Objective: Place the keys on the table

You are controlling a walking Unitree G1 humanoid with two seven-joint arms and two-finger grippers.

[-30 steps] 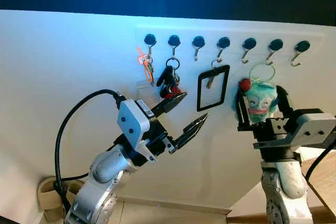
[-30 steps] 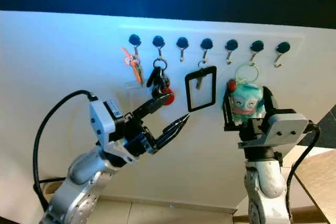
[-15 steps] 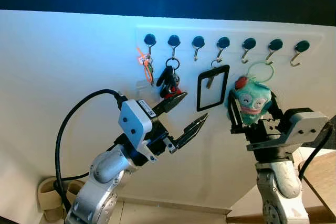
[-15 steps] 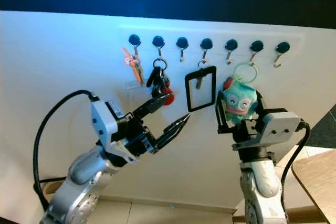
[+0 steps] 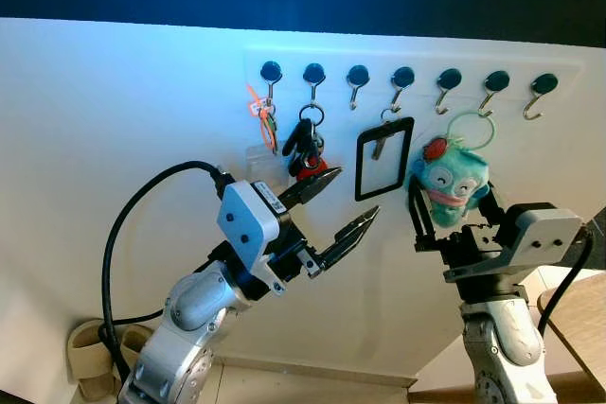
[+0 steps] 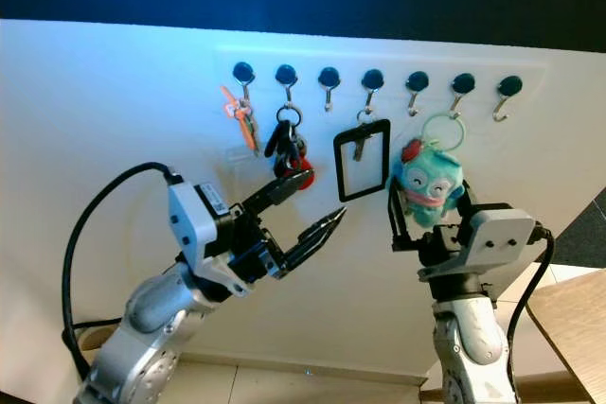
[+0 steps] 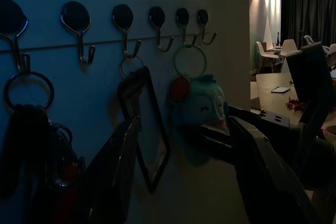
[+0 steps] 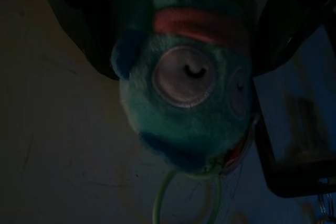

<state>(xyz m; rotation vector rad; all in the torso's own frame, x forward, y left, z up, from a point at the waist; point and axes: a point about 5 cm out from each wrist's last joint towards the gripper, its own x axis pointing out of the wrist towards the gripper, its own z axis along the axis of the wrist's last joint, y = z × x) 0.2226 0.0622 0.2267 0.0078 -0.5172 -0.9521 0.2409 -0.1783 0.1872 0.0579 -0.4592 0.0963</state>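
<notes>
A teal plush keychain with a pale green ring sits between the fingers of my right gripper, which is shut on it in front of the white wall. The ring hangs just below the row of hooks; I cannot tell if it touches one. In the right wrist view the plush sits between both black fingers. My left gripper is open, raised just below a black key bunch with a red tag on the second hook.
Orange and green keys hang on the first hook, and a black-framed badge holder on the fourth. A wooden table edge shows at the far right. A beige basket sits on the floor at the lower left.
My right gripper has shifted left and slightly down with the plush keychain in it. The left gripper has barely moved.
</notes>
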